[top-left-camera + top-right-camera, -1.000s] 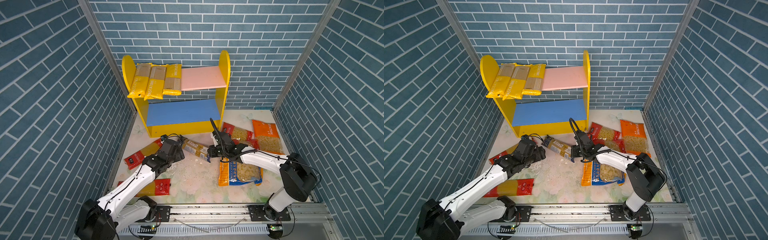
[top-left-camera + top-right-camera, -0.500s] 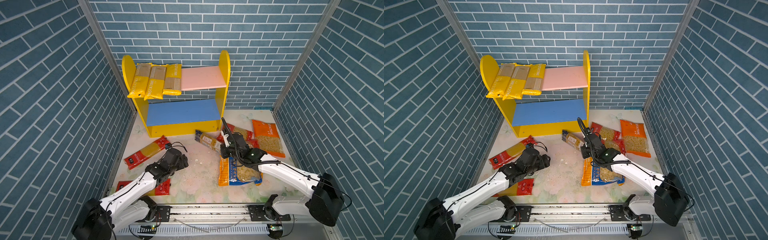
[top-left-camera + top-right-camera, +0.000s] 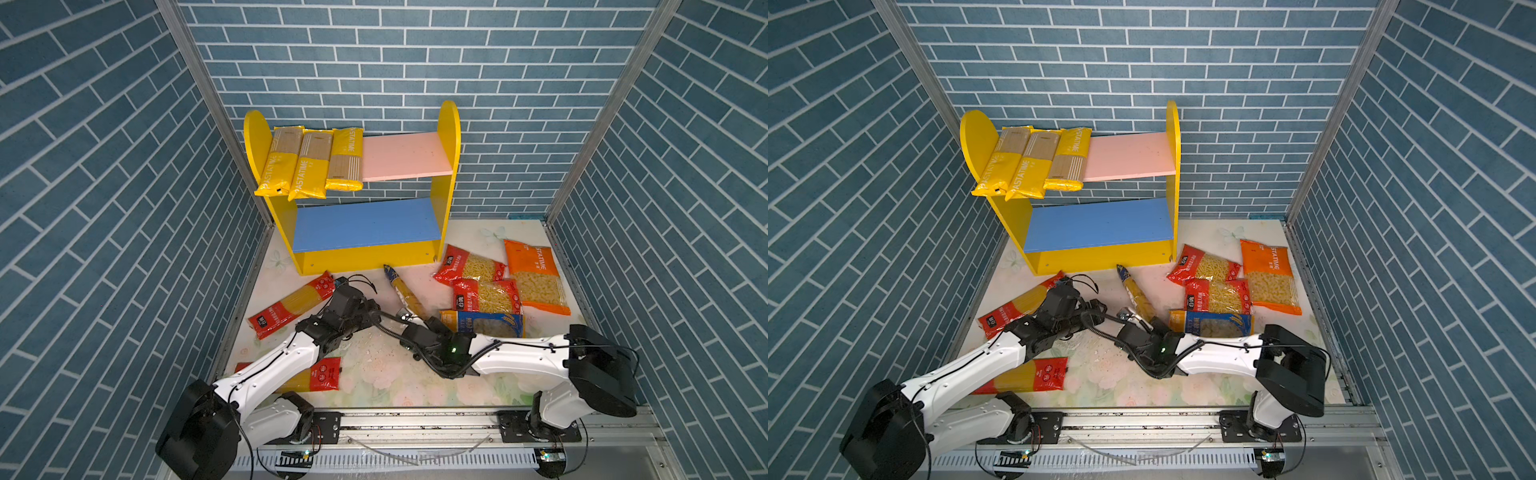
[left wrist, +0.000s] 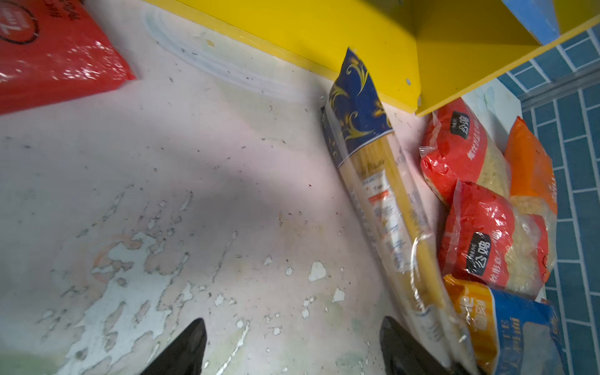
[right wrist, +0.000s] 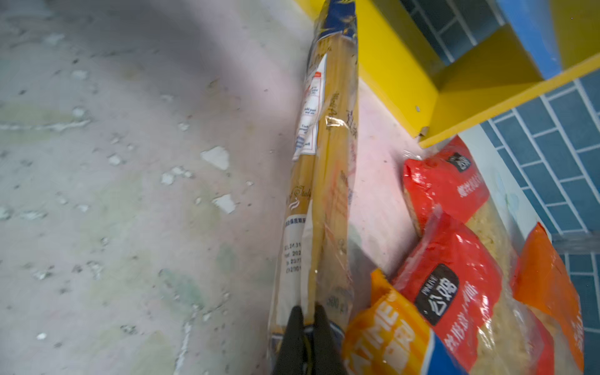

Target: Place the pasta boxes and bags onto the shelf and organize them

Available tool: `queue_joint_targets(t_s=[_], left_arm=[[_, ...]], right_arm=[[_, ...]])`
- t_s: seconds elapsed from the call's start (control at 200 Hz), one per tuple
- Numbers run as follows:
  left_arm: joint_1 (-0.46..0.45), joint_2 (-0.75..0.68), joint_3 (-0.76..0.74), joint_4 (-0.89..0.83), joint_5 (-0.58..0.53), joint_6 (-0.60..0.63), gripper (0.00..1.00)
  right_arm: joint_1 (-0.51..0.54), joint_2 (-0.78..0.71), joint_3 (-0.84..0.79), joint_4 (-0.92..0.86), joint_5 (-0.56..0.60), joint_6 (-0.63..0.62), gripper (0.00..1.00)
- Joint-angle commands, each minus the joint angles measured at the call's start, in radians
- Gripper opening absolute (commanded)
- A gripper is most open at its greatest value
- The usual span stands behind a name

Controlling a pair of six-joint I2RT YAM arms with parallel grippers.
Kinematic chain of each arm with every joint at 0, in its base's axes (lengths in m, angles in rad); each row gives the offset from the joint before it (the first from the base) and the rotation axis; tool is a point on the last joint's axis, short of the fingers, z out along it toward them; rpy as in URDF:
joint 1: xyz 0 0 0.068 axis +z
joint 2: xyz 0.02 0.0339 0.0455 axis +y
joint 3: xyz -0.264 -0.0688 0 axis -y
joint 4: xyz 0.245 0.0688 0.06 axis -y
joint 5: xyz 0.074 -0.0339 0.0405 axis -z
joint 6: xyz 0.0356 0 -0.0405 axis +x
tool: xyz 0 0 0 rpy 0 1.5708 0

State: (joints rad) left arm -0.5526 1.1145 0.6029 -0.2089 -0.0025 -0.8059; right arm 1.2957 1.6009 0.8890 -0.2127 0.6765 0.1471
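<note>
In the right hand: the blue spaghetti pack.

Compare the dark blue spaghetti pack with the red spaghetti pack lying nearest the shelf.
The dark blue spaghetti pack has a navy, gold-patterned end; the red spaghetti pack has red ends. The blue one is pinched at its near end by the shut right gripper; the red one lies untouched by the open left gripper. Both are long, narrow, clear-middled and not yet on the shelf.

PASTATIME on yellow packs and orange bag; 公鸡, seemingly, on red bags
</note>
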Motion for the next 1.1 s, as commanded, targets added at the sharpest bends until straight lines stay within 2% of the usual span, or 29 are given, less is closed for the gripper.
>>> queue_joint_targets(t_s=[0.0, 0.16, 0.25, 0.32, 0.41, 0.55, 0.625, 0.89, 1.095], left_arm=[[0.013, -0.044, -0.013, -0.066, -0.002, 0.012, 0.85], [0.011, -0.097, -0.055, -0.054, -0.007, -0.017, 0.84], [0.007, -0.106, -0.063, -0.061, -0.007, -0.017, 0.84], [-0.002, -0.109, -0.073, -0.047, -0.006, -0.022, 0.84], [-0.04, -0.093, -0.082, -0.009, -0.018, -0.038, 0.84], [-0.115, -0.038, -0.114, 0.12, -0.042, -0.082, 0.84], [-0.141, -0.005, -0.107, 0.141, -0.059, -0.082, 0.84], [-0.176, 0.027, -0.109, 0.155, -0.083, -0.082, 0.84], [-0.157, 0.029, -0.137, 0.162, -0.058, -0.076, 0.85]], right_arm=[[0.037, 0.011, 0.059, -0.055, -0.064, -0.053, 0.08], [0.026, -0.048, 0.035, -0.068, -0.337, 0.009, 0.39], [-0.035, -0.117, 0.027, -0.081, -0.531, 0.067, 0.45], [-0.092, -0.163, 0.025, -0.089, -0.615, 0.113, 0.49], [-0.207, -0.201, 0.017, -0.074, -0.746, 0.177, 0.49], [-0.372, -0.149, 0.052, -0.096, -0.803, 0.303, 0.49], [-0.423, -0.1, 0.053, -0.065, -0.832, 0.338, 0.48], [-0.432, 0.122, 0.178, -0.085, -0.864, 0.406, 0.46], [-0.411, 0.142, 0.153, -0.003, -0.976, 0.514, 0.42]])
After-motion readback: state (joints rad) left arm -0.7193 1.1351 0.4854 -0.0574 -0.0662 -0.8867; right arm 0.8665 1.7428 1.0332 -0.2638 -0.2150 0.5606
